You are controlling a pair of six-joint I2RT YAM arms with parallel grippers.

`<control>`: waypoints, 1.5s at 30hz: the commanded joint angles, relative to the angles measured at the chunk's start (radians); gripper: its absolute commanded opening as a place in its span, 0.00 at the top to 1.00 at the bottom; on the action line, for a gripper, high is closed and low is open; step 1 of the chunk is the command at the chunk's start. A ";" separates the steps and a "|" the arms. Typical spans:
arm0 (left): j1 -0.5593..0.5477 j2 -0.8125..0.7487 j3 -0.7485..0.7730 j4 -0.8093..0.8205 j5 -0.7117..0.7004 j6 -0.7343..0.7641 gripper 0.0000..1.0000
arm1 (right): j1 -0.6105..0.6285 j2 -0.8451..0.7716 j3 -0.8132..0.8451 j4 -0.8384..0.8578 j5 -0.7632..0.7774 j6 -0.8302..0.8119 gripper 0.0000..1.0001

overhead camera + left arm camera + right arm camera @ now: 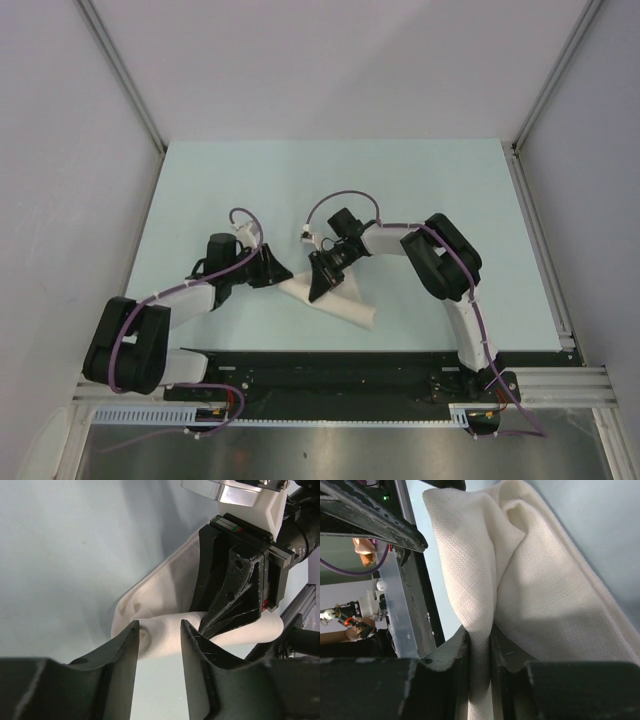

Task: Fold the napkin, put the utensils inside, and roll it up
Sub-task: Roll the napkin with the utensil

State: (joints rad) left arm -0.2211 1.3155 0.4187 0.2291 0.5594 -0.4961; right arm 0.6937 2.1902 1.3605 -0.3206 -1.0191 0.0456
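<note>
The white napkin (pixel 350 308) lies rolled into a loose tube, slanting across the near middle of the table. My right gripper (pixel 320 290) comes down on its middle. In the right wrist view this gripper (pixel 480 632) is shut on a raised fold of the napkin (pixel 540 580). My left gripper (pixel 280 275) is at the roll's left end. The left wrist view shows its jaws (pixel 160 625) open, the rolled end of the napkin (pixel 165 580) just at and between the fingertips. The right gripper (pixel 207 625) shows there too, pressed into the cloth. The utensils are hidden.
The pale blue table (pixel 420 190) is bounded by grey walls at the left, right and back. A black rail (pixel 330 365) with the arm bases runs along the near edge, close in front of the roll.
</note>
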 commanded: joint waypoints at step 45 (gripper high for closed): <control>-0.011 0.269 0.189 -0.056 0.016 -0.018 1.00 | 0.352 -0.399 -0.262 0.086 1.110 -0.220 0.30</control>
State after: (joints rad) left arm -0.2272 1.5707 0.5739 0.1692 0.5819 -0.5133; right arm 1.0416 1.7653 1.0988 -0.2562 0.0429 -0.1436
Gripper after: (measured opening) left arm 0.010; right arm 0.709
